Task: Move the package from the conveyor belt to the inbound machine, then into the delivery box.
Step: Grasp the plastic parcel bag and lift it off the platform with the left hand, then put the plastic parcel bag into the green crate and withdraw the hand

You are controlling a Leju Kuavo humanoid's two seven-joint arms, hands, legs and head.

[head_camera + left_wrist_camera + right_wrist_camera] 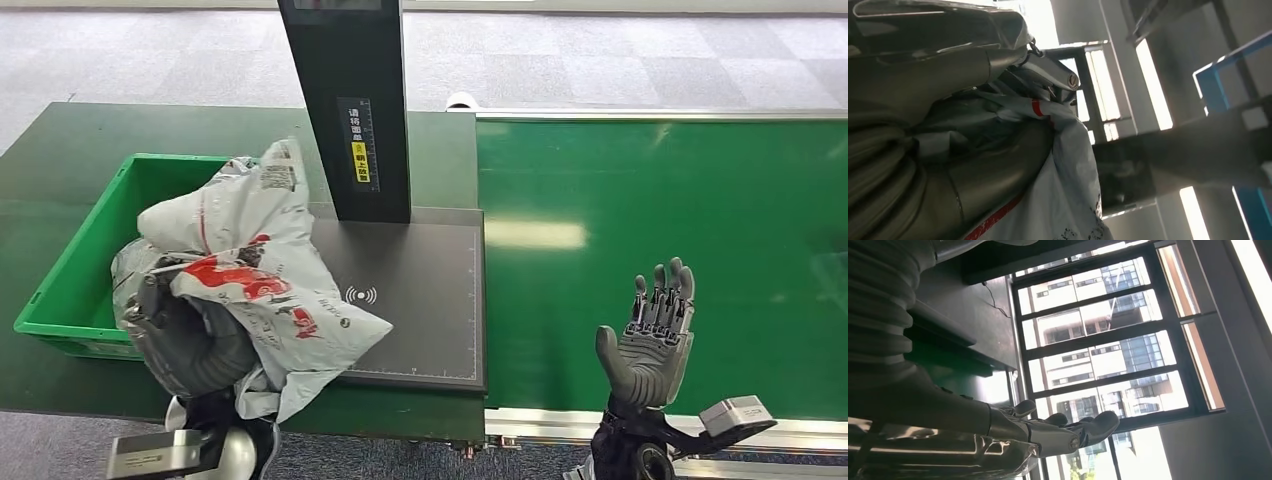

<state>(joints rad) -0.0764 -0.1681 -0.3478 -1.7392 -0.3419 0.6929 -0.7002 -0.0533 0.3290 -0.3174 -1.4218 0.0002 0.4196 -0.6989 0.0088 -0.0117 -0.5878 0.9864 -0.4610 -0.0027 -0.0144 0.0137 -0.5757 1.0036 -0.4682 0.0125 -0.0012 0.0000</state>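
Right hand (652,345) spread, empty, over bare green conveyor belt (700,200). Left hand (185,335) grips crumpled white-and-red plastic mailer package (255,270), between green plastic crate (75,270) and dark scanner platform (420,300).

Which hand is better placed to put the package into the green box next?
The left hand: it already holds the package at the green box. The right hand is open and empty above the conveyor belt.

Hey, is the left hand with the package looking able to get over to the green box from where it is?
Probably yes. The left hand holds the package right beside the green box, whose open top faces up; nothing stands between them.
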